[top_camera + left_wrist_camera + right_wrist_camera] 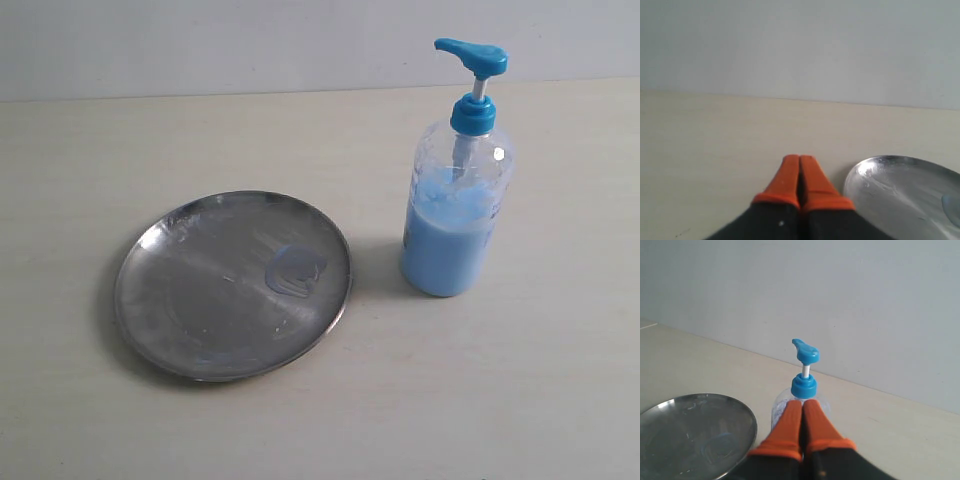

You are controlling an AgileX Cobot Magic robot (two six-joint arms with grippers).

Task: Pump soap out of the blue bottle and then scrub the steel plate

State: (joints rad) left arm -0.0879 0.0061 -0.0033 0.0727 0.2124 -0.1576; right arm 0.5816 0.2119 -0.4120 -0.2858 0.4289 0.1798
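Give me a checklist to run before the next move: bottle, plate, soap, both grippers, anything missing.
1. Blue bottle upright, beside the plate and apart from it: ok.
2. Pump head raised, spout turned toward the plate's side: ok.
3. Soap on the steel plate: ok, a pale blue smear lies near the rim closest to the bottle.
4. Left gripper free: ok, shut and empty, clear of the plate.
5. Right gripper free: ok, shut and empty, not touching the bottle.
6. Something to scrub with: not ok, nothing of the kind shows in any view.
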